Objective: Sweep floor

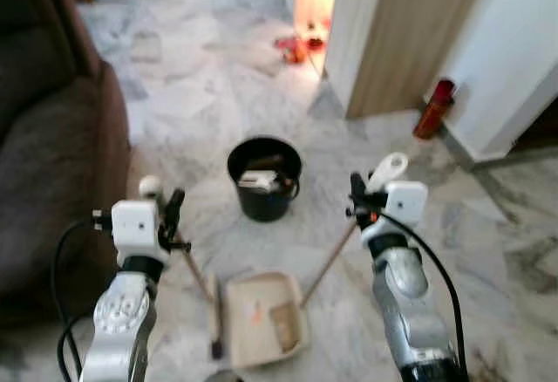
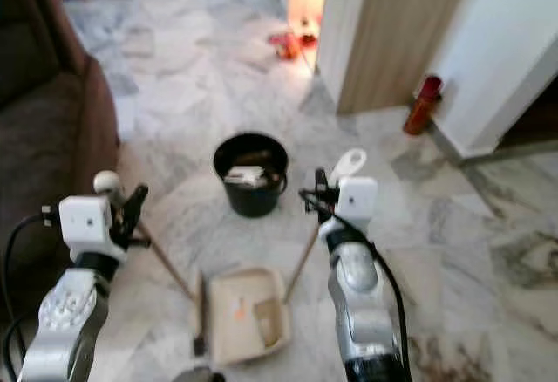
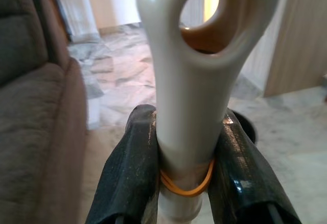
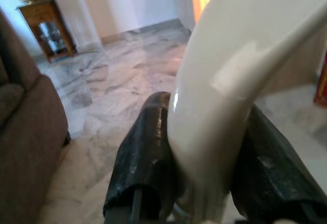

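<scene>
The cream dustpan (image 1: pixel 264 319) lay flat on the marble floor (image 1: pixel 200 77) just in front of the black bucket (image 1: pixel 264 178), bits of debris in its tray, its long wooden handle rising to the right claw (image 1: pixel 356 199), which was clamped on the handle's white looped end. The left claw (image 1: pixel 172 218) was clamped on the broom (image 1: pixel 202 288), whose white grip bore an orange rubber band; its dark bristle head beside the dustpan was blurred. The bucket's contents were hard to make out.

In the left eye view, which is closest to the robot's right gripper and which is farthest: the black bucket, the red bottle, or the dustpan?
1. Dustpan, its handle held in that gripper.
2. Black bucket, on the floor between the arms.
3. Red bottle, by the wall ahead.
Measured from the right gripper.
</scene>
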